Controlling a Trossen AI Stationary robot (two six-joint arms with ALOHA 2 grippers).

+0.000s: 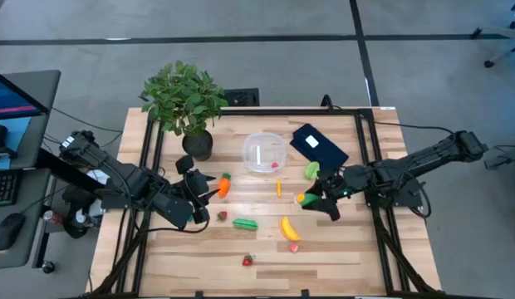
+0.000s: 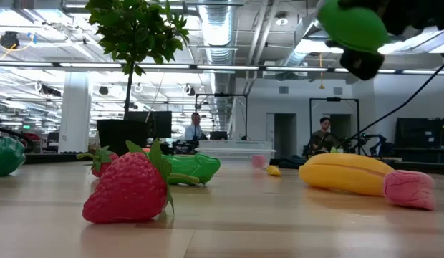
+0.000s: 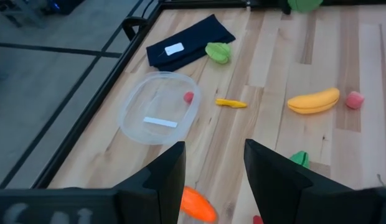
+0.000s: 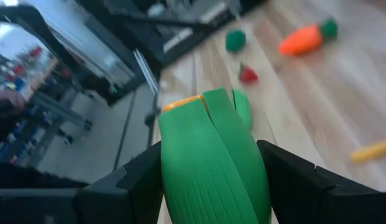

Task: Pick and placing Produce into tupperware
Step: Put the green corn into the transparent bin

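Right gripper point(image 1: 311, 199), at centre right of the high view, holds a green corn-like piece point(image 4: 211, 155). We should lift it clear, then release above the tupperware point(image 1: 265, 153), up and left of it.

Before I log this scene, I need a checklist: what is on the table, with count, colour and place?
tupperware: one, clear, far centre, a small red piece inside.
carrot: one, orange, by the left gripper.
banana: one, yellow, near centre.
pink piece: one, beside the banana.
strawberries: two, red, near side.
green pod: one, centre.
potted plant: one, green, far left.
black pad: one, far right.
left gripper: empty, fingers apart.
right gripper: holds green corn.
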